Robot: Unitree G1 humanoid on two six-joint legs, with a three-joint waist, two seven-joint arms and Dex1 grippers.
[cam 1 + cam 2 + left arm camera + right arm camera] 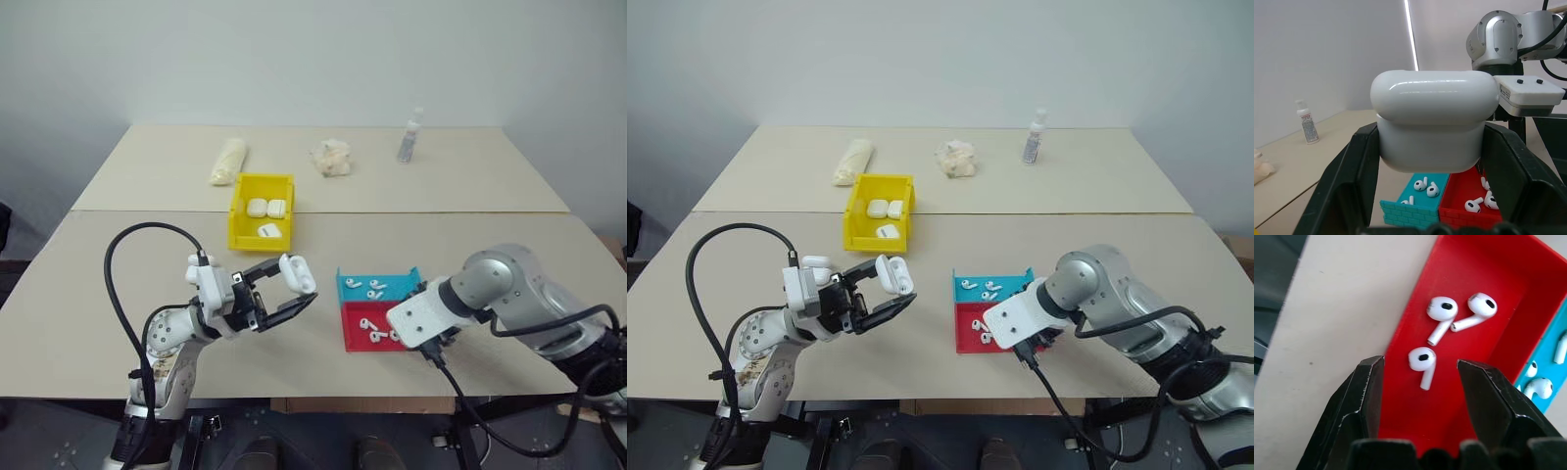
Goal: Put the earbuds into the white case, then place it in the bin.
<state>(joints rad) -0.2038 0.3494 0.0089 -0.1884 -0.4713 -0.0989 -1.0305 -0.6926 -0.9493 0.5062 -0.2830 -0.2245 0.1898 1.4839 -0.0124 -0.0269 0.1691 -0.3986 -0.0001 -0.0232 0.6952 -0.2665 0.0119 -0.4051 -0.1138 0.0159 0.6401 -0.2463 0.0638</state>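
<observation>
Earbuds (1422,363) not yet cased: three lie in red tray (1528,289), more in blue tray (402,283). Left claw (286,294) clamped shut on white case (297,273), held above table (88,294), lid appears open. Bin (240,211) at 11 o'clock from case. Right claw (1420,369) partly open, empty, straddling one earbud. Step: earbud pick. Next, likely: descend, pinch squarely.

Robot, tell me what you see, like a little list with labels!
left gripper: shut on a glossy white rounded earbud case, lid open
right gripper: open, over one tiny white earbud in the shallow red tray
shallow blue tray: touches the red tray, holds earbuds
bright yellow plastic bin: three white cases inside
far table: small bottle
</observation>
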